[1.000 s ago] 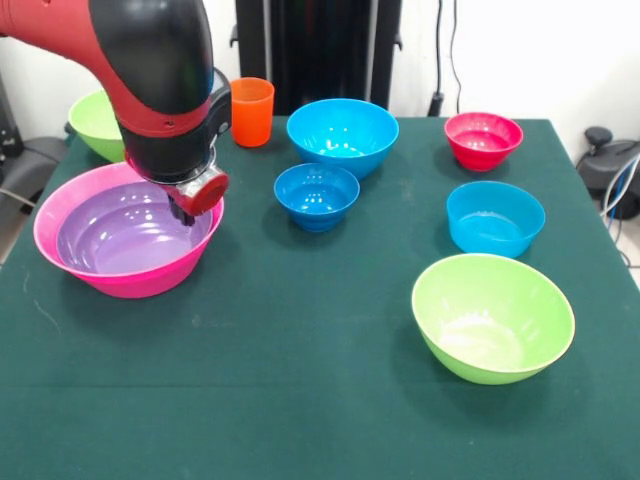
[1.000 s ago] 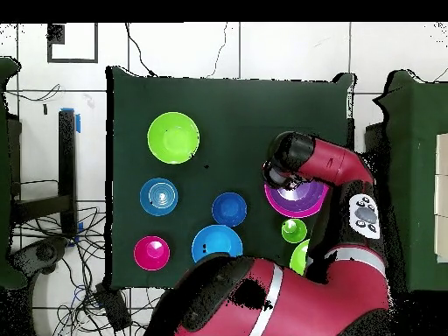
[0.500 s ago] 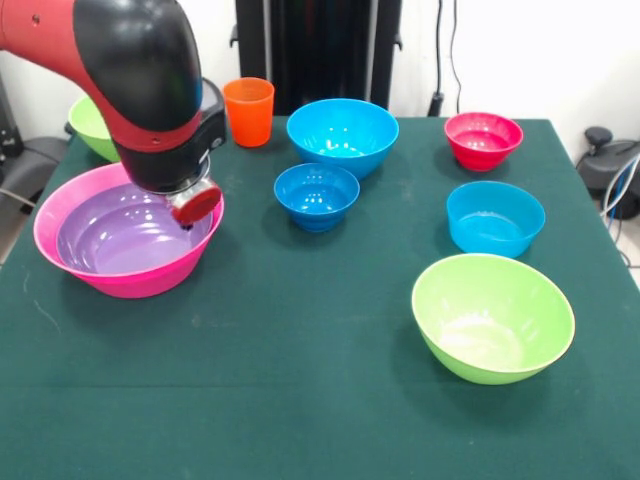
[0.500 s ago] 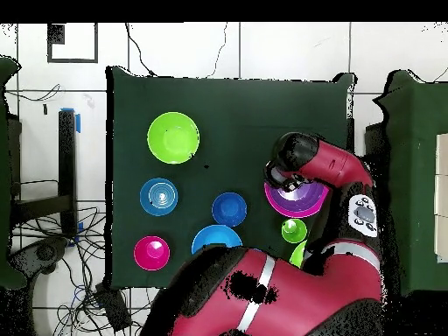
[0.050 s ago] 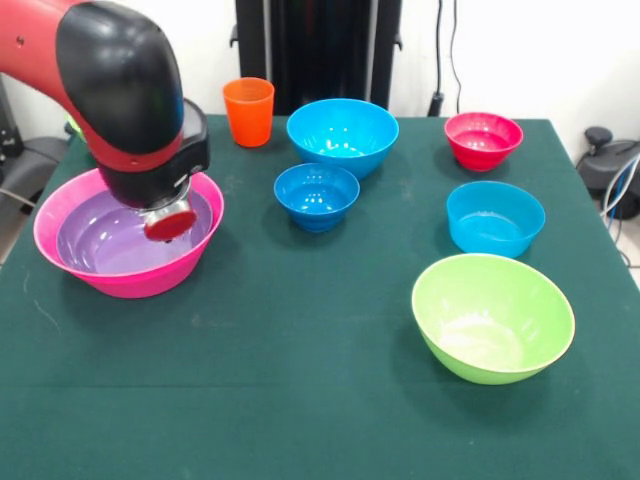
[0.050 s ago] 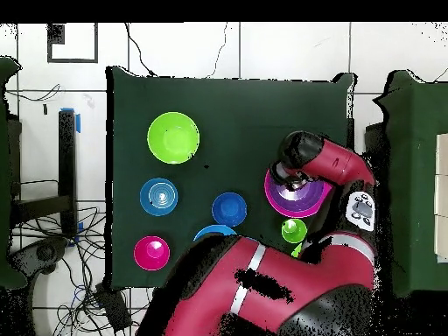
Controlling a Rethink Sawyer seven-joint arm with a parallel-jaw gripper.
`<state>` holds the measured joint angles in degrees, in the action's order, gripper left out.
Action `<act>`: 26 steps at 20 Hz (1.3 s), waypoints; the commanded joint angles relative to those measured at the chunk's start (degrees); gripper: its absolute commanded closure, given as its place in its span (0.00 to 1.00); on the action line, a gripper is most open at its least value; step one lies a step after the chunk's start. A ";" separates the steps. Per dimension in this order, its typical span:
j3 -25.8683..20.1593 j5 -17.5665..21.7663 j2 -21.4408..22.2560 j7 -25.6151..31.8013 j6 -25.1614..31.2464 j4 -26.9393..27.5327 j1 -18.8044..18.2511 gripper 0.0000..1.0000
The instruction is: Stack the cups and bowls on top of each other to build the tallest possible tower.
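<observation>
Arm head over the nested bowls.
Purple bowl point(image 5: 110, 238) seated inside pink bowl point(image 5: 60, 262) at table point(image 5: 300, 400) edge; orange cup point(image 5: 248, 111) well apart, standing alone. Fingers hidden under arm point(image 5: 120, 90): state impossible to tell.

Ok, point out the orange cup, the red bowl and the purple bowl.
Orange cup point(image 5: 249, 115): front view, on its outer side wall.
Red bowl point(image 5: 484, 141): front view, on its inner surface.
Purple bowl point(image 5: 100, 240): front view, on its bare inner wall, inside the pink bowl point(image 5: 130, 283).
</observation>
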<state>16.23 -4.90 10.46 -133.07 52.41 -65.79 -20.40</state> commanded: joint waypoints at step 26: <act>-21.14 -10.87 -2.67 0.97 -16.13 -9.38 -12.32 1.00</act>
<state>5.23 -16.09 11.13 -134.08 46.83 -71.13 -33.89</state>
